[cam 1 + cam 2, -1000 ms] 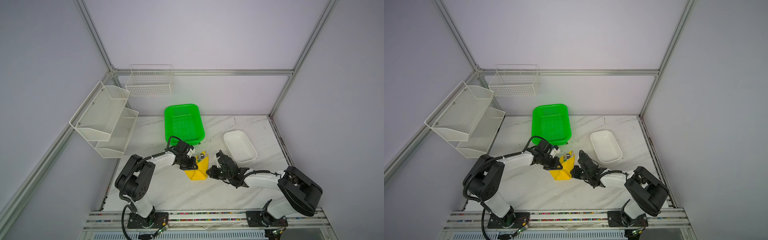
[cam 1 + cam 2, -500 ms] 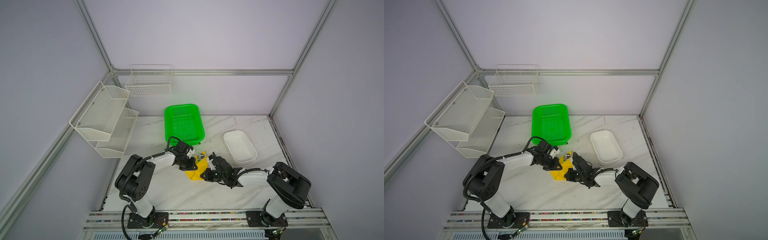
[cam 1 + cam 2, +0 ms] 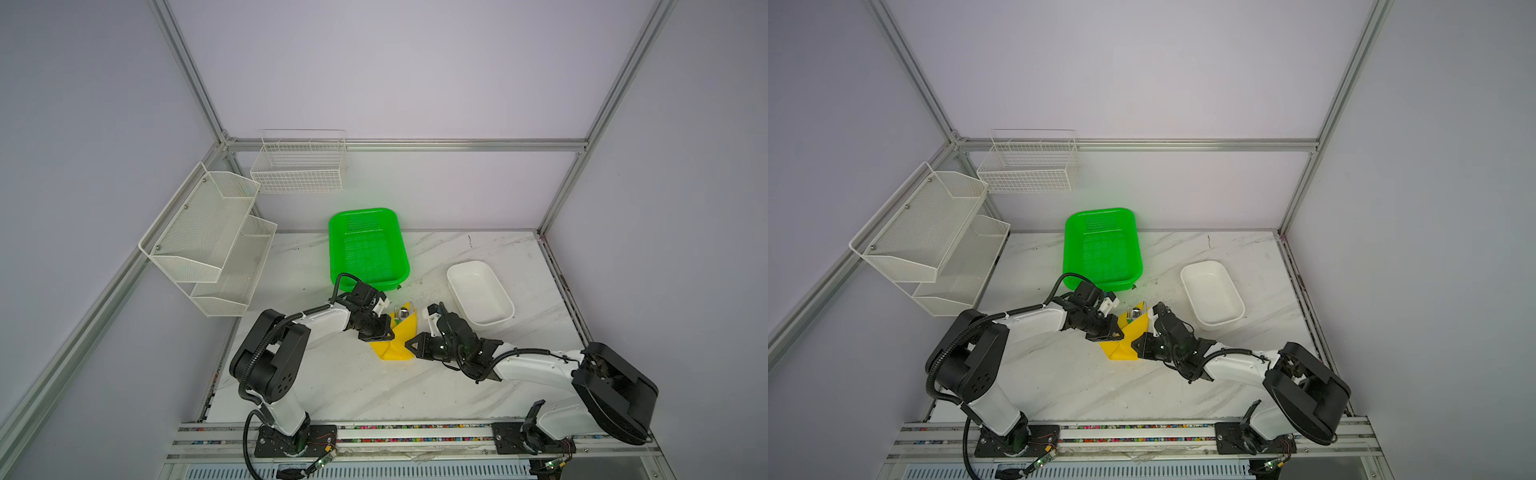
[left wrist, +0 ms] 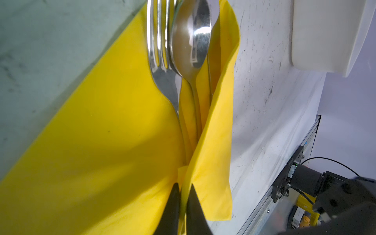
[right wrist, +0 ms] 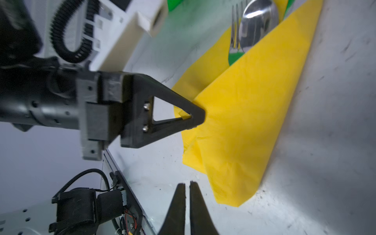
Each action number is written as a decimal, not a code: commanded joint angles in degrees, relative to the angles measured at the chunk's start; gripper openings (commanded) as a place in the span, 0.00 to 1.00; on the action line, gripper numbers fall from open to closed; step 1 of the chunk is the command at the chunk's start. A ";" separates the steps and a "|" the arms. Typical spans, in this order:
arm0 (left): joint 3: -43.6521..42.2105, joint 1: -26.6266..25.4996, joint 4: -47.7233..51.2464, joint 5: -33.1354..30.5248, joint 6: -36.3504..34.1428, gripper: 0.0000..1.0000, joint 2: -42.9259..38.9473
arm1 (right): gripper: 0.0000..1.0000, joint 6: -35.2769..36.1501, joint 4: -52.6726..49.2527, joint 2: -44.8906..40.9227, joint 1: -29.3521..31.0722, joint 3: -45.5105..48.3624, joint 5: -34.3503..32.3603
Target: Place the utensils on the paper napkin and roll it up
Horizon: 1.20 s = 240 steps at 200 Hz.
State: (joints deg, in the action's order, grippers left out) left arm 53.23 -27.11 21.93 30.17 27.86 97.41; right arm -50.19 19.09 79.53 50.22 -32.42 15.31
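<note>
Two robot hands at a folded yellow paper napkin [image 3: 395, 351].
In both top views it lies on the tabletop [image 3: 332, 374]. Left wrist: left hand [image 4: 183, 185] pinches its fold, fork [image 4: 164, 81] and spoon [image 4: 191, 40] tucked inside. Right wrist: right hand [image 5: 187, 183] clenched, empty, beside it.

We see pale lilac walls [image 3: 395, 70], an aluminium frame [image 3: 457, 144], white wire shelves [image 3: 208, 232] at the left, and a white marbled tabletop [image 3: 353, 382].
</note>
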 commanded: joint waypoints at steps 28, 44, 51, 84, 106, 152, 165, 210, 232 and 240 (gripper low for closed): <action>3.05 0.39 0.16 0.07 -2.28 0.08 0.24 | 0.09 -0.51 0.02 5.38 -0.14 0.86 1.21; 3.37 0.35 0.40 0.20 -2.79 0.08 0.39 | 0.08 -0.49 1.30 7.15 -0.12 0.70 1.67; 3.46 0.39 0.56 0.16 -2.94 0.08 0.39 | 0.08 -0.43 1.92 7.79 -0.19 0.70 2.03; 3.96 0.37 1.07 -0.59 -3.75 0.08 0.72 | 0.08 -0.37 2.08 10.65 -0.12 0.43 1.90; 4.31 0.39 1.22 -1.32 -4.42 0.08 0.94 | 0.08 -0.70 2.17 12.98 -0.19 1.00 1.37; 5.59 0.39 1.97 -1.75 -5.53 0.07 1.68 | 0.08 -2.44 2.98 11.58 -0.17 2.53 1.38; 5.87 0.39 1.99 -1.43 -5.71 0.07 1.82 | 0.10 -2.57 1.08 8.18 -0.14 2.47 0.33; 6.62 0.39 2.15 -1.08 -6.06 0.07 1.56 | 0.10 -6.89 -6.20 -1.30 -2.75 4.27 -7.90; 6.54 0.40 2.41 -1.38 -6.31 0.07 1.58 | 0.10 -8.19 -6.38 -3.72 -3.26 5.84 -9.27; 6.45 0.39 2.41 -1.63 -6.32 0.06 1.62 | 0.10 -7.47 -5.94 -3.77 -3.28 5.81 -8.86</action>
State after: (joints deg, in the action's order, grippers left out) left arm 55.05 -27.00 24.10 28.88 22.90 99.42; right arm -55.79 16.49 76.69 47.29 -28.29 9.41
